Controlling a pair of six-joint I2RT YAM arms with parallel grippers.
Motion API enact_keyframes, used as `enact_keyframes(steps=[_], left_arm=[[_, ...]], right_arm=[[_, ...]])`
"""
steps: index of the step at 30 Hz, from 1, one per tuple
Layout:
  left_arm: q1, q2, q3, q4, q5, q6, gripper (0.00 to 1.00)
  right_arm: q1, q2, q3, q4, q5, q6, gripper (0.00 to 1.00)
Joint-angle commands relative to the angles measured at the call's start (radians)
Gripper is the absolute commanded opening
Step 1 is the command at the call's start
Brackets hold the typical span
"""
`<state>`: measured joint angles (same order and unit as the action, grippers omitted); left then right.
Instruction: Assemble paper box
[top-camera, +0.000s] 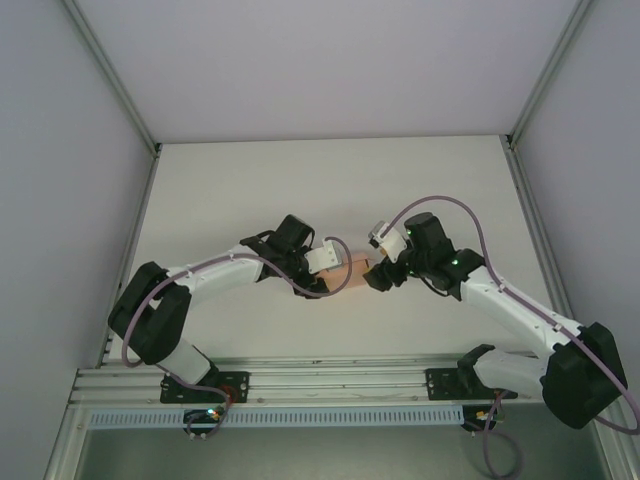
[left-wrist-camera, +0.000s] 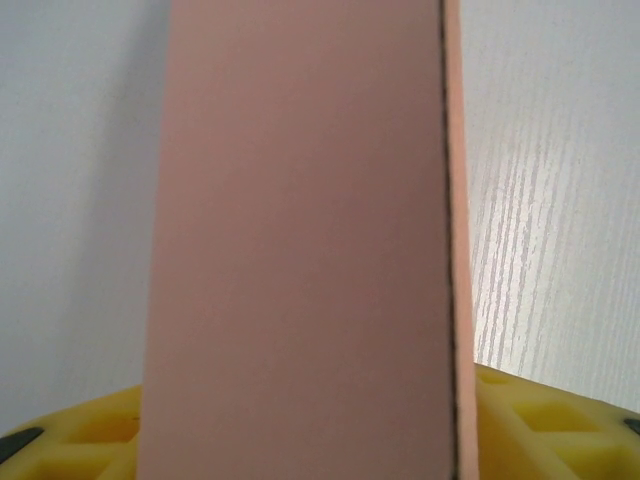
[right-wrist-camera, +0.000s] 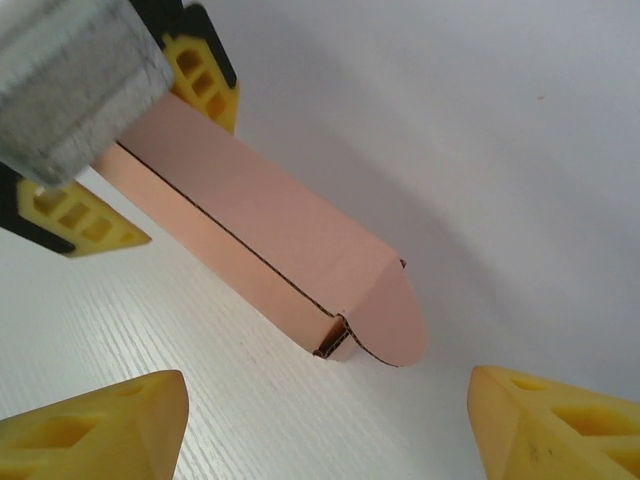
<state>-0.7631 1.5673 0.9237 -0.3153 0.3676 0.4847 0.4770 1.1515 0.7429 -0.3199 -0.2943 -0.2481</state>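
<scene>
Now, paper box (right-wrist-camera: 270, 230): a long, flat pink sleeve at mid-counter, between the two arms. It appears to be held just off the counter (right-wrist-camera: 150, 330), though I cannot be sure its lower edge is clear of it.
Left fingers (right-wrist-camera: 200, 70): clenched on the far end of the box, one on each long edge, so they grip across its width. From the left wrist the pink face runs straight out from between them.
Right fingers (right-wrist-camera: 100, 430): released and spread wide with nothing between them, apart from the box.
Long axis: it runs from the left fingers straight toward the right ones, roughly left to right across the counter as seen from above.
Near end: the end facing the right fingers is unfinished. A rounded flap (right-wrist-camera: 390, 320) sticks out past the sleeve and a small folded tab shows at the mouth.
Direction from the right fingers: the flap lies ahead of them and near the midline of their gap, a little toward the right-hand tip.
Nearer arm: the right one is free and faces the open end, while the left one is taken up with holding.
Likely next move: the right fingers go forward along the box's length to fold or tuck the flap.
Risk: a push along this axis could slide the thin card through the left grip or buckle it.
</scene>
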Motion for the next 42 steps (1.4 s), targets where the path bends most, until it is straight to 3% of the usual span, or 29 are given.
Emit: enact_keyframes(steps=[1, 4, 8, 12, 14, 16, 23, 28, 36, 42], left_arm=[[0.007, 0.006, 0.027, -0.049, 0.042, -0.006, 0.60], [0.007, 0.009, 0.036, -0.056, 0.053, -0.005, 0.61], [0.008, 0.010, 0.044, -0.063, 0.054, -0.005, 0.61], [0.006, 0.010, 0.051, -0.075, 0.056, 0.003, 0.61], [0.006, 0.015, 0.056, -0.080, 0.050, 0.005, 0.61], [0.007, 0.020, 0.064, -0.087, 0.048, 0.008, 0.61], [0.004, 0.031, 0.078, -0.093, 0.038, 0.009, 0.61], [-0.003, 0.042, 0.093, -0.102, 0.006, 0.001, 0.61], [-0.028, 0.053, 0.109, -0.104, -0.046, -0.005, 0.59], [-0.030, 0.053, 0.107, -0.088, -0.039, -0.006, 0.59]], right_arm=[[0.006, 0.031, 0.005, 0.017, 0.018, -0.049, 0.71], [0.002, 0.066, 0.009, 0.090, 0.010, -0.050, 0.61], [0.003, 0.131, 0.049, 0.104, -0.039, -0.049, 0.55], [0.002, 0.165, 0.072, 0.113, -0.029, -0.040, 0.35], [0.003, 0.163, 0.078, 0.111, -0.044, -0.026, 0.32], [0.003, 0.153, 0.085, 0.097, -0.067, -0.016, 0.30], [0.003, 0.161, 0.191, -0.093, -0.084, 0.092, 0.05], [0.003, 0.219, 0.283, -0.241, -0.080, 0.206, 0.00], [0.009, 0.275, 0.335, -0.298, -0.109, 0.444, 0.00], [0.021, 0.251, 0.246, -0.190, -0.040, 0.459, 0.00]])
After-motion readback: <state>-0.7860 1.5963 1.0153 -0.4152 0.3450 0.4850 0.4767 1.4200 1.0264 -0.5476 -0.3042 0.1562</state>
